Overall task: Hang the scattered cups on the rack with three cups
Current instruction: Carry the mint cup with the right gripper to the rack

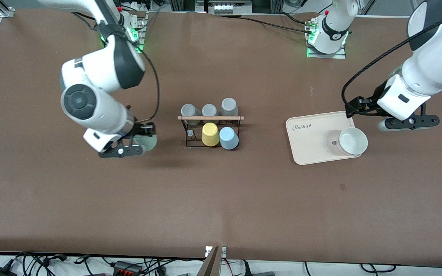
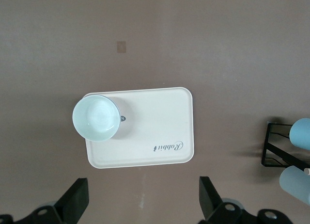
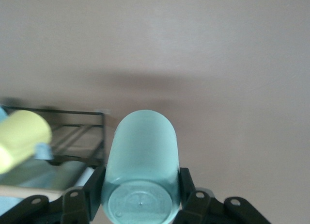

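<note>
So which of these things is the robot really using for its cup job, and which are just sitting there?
For the job:
- mint green cup, held in the right gripper
- light blue cup, on the rack
- rack

Just there:
- yellow cup
- three grey cups
- tray
- bowl
- left gripper, open, waiting

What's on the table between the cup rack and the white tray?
Nothing. In the front view, only bare brown table shows between the rack and the tray.

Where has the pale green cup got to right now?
The mint green cup is clamped in the right gripper, above the table beside the rack, toward the right arm's end.
</note>
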